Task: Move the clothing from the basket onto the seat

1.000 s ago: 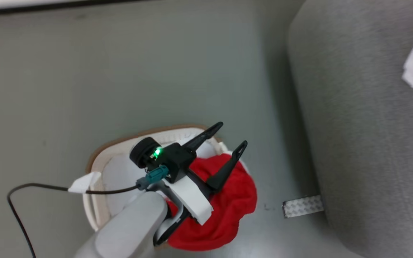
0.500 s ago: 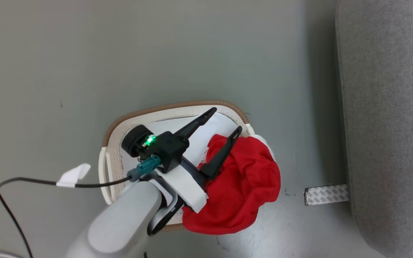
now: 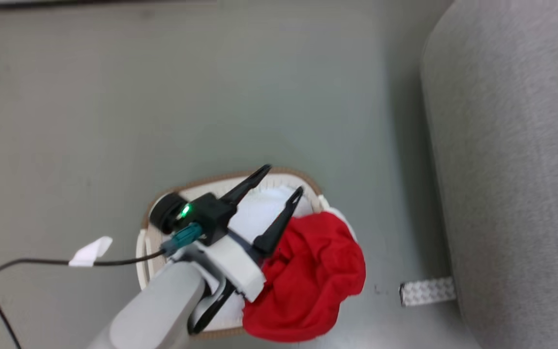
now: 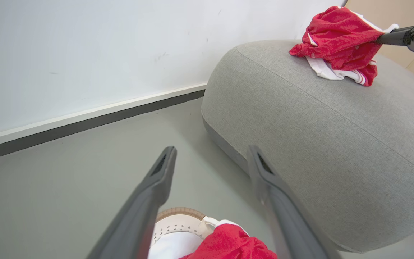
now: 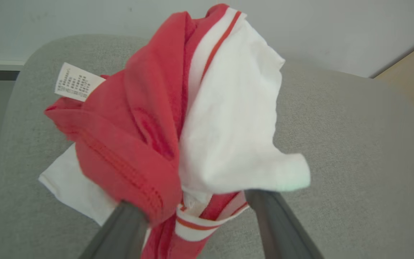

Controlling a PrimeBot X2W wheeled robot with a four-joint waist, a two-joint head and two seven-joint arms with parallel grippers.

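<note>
One garment [image 5: 149, 126], red and white, lies bunched on the seat [image 5: 336, 144], between the fingers of the right gripper [image 5: 192, 201], which are spread wide and clamp nothing. A second garment [image 3: 308, 276] hangs over the rim of the basket [image 3: 142, 254] on the floor [image 3: 114, 121] near the seat. Above the basket, the left gripper [image 3: 283, 179] hovers wide open and empty.

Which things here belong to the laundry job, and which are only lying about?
Job: red garment hanging over the basket; red-and-white garment on the seat.
Lying about: patterned strip on the floor; black cable with a white tag.
</note>
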